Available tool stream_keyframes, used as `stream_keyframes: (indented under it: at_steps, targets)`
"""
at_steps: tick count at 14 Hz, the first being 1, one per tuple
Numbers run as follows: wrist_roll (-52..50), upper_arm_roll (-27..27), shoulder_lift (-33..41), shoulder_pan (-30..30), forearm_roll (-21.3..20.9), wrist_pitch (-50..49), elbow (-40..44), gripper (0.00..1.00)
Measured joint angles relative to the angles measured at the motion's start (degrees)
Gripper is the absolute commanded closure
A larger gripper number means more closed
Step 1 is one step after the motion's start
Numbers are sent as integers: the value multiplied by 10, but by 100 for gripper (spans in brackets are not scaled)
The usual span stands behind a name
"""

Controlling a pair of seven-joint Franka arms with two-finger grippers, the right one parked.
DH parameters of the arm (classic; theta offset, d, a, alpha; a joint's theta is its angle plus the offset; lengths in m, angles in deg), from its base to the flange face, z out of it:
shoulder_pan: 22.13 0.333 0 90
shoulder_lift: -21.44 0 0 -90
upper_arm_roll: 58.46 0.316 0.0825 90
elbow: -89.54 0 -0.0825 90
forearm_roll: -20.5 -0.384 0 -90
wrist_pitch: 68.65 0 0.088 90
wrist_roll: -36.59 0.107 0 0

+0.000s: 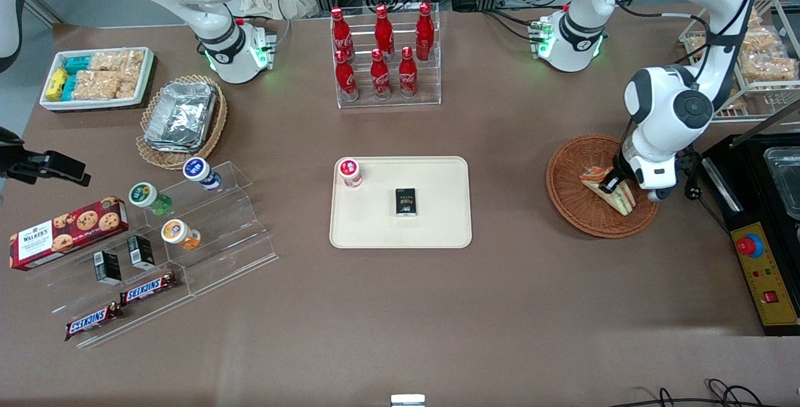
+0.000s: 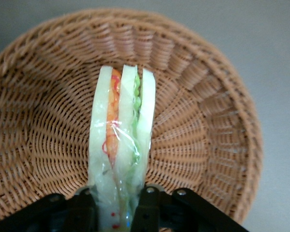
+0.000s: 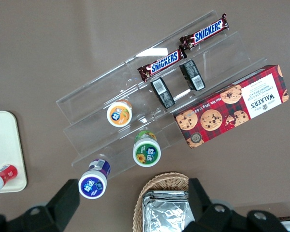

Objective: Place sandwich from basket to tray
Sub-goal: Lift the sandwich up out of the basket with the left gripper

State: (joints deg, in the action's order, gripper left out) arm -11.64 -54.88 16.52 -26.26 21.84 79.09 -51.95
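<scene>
Brown tabletop's busy, but I'm pinching the sandwich (image 2: 120, 145) edge-on with the gripper (image 2: 120, 205) inside the basket (image 2: 208, 121), aiming for the tray (image 1: 437, 232).

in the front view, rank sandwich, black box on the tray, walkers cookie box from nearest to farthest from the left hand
1. Sandwich: in the basket, clamped by the hand.
2. Black box: mid-tray.
3. Walkers cookie box: toward the parked arm's end.
</scene>
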Motion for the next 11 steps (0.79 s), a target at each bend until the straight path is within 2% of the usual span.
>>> stream_keyframes:
  at_steps: [3, 8, 11]
  targets:
    - [34, 0, 29, 0, -15, -153, 82, 100]
    - [163, -2, 53, -1, -19, -469, 322, 100]
    - [188, -35, 52, -11, -17, -546, 431, 100]
